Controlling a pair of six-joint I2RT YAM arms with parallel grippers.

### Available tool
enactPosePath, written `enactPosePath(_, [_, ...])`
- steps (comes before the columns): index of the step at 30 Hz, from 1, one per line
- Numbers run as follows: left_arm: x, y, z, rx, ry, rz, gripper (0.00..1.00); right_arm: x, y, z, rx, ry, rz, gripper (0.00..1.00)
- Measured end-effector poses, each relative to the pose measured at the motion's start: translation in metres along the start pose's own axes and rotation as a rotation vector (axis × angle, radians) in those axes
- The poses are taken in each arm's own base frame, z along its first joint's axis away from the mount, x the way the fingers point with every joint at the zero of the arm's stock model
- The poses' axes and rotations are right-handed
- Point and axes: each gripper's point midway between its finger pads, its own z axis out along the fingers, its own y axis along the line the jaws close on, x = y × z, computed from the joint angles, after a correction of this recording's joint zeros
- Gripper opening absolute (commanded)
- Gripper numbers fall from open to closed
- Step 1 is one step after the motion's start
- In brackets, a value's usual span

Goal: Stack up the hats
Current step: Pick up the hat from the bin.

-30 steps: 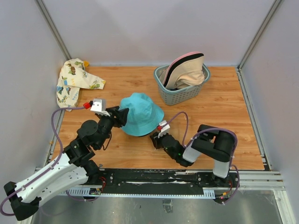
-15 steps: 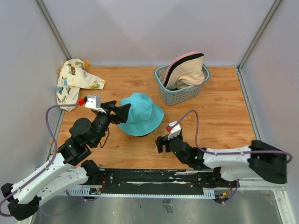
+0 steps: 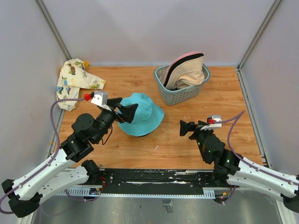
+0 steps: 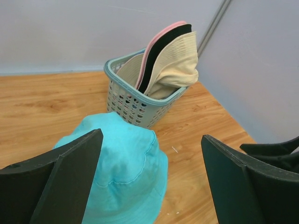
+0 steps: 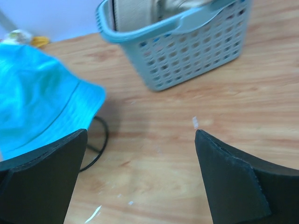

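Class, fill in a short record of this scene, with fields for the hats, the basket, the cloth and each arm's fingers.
Teal hat: crown up on the table, alone
Basket: upright, far side, right of centre
Basket hats: pink, black, cream, standing on edge
Printed cloth: crumpled, far left corner
Left gripper: fingers open, at teal hat's left edge, empty
Right gripper: fingers open over bare table, empty
Stack: not begun

Bucket hat (image 3: 140,114) lies in the middle of the table (image 3: 224,102). Basket (image 3: 180,97) stands behind it to the right — several hats (image 3: 189,70) upright inside. Fabric piece (image 3: 74,84) lies at the rear-left corner.
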Motion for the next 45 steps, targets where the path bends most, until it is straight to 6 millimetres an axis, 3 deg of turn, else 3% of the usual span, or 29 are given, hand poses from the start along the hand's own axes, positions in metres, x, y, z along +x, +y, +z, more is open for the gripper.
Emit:
enactPosePath(2, [0.0,-0.001,0.004,-0.002,0.004,0.006,0.9,-0.011,-0.012,0.009,0.077,0.008,-0.062,0.97])
enactPosePath(8, [-0.012,-0.011,0.028,-0.014,0.017,0.038,0.89,-0.075,-0.006,0.049,0.197,-0.004,-0.119,0.96])
enactPosePath(11, [-0.027,-0.023,0.051,-0.009,0.011,0.066,0.89,-0.096,-0.013,0.074,0.247,0.0,-0.123,0.96])
enactPosePath(16, [-0.041,-0.049,0.101,0.042,0.039,0.123,0.89,-0.113,-0.04,0.114,0.32,0.042,-0.122,0.95])
enactPosePath(22, [-0.039,-0.052,0.171,0.127,0.106,0.137,0.88,-0.11,-0.068,0.145,0.328,0.119,-0.104,0.91])
enactPosePath(29, [0.002,-0.05,0.24,0.28,0.247,0.1,0.85,-0.086,-0.092,0.168,0.294,0.213,-0.053,0.85])
enactPosePath(36, [0.042,-0.038,0.269,0.371,0.371,0.06,0.85,-0.072,-0.084,0.192,0.201,0.269,-0.021,0.84])
enactPosePath(45, [0.053,-0.038,0.289,0.418,0.392,0.05,0.85,-0.075,-0.085,0.211,0.167,0.266,-0.005,0.84])
